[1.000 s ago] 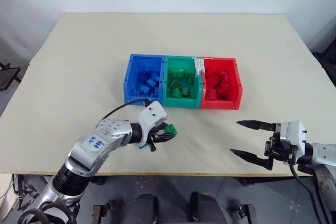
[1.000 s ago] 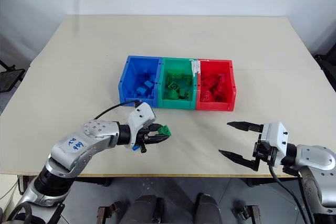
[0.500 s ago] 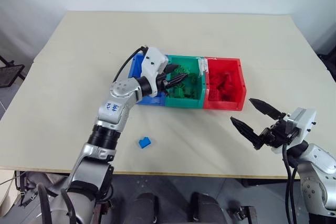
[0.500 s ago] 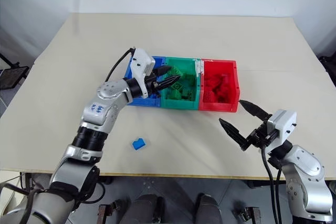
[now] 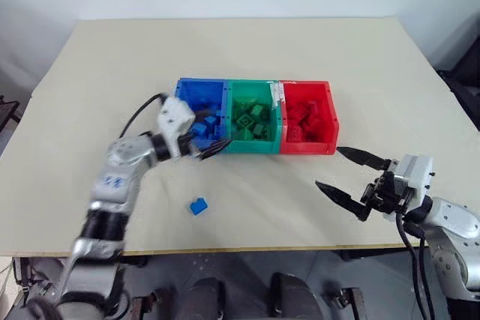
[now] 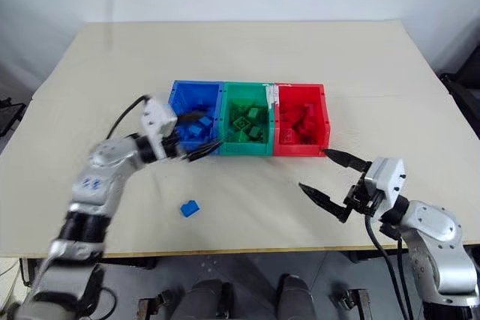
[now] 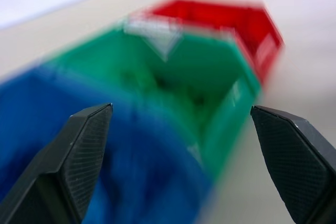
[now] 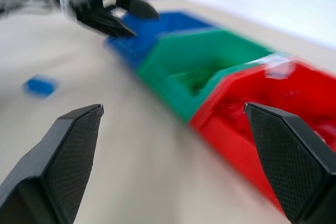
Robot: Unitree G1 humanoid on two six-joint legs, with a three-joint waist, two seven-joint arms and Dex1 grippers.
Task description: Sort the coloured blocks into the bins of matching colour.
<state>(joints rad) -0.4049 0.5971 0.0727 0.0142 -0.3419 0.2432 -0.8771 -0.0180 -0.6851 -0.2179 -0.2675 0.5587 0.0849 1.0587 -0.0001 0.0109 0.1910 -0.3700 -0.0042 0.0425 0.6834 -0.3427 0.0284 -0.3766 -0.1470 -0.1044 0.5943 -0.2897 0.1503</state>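
Sorting at the stage where one loose piece remains: a blue block [image 5: 198, 205] lies alone on the table [image 5: 112, 58], near the front edge and well apart from the three joined bins. The blue bin [image 5: 196, 88], green bin [image 5: 251, 88] and red bin [image 5: 304, 88] stand in a row at mid-table, each holding blocks of its own colour, so I judge the work nearly done. My left claw [image 5: 212, 147] hovers at the blue bin's front left, one finger over the bin, its fingers [image 7: 79, 145] spread wide and holding nothing; it touches no bin as far as I can tell. My right claw [image 5: 346, 177] waits near the table's front right, in front of the red bin and apart from it, likewise spread wide and empty. The blue block belongs in the blue bin, and my left claw is the nearer one.
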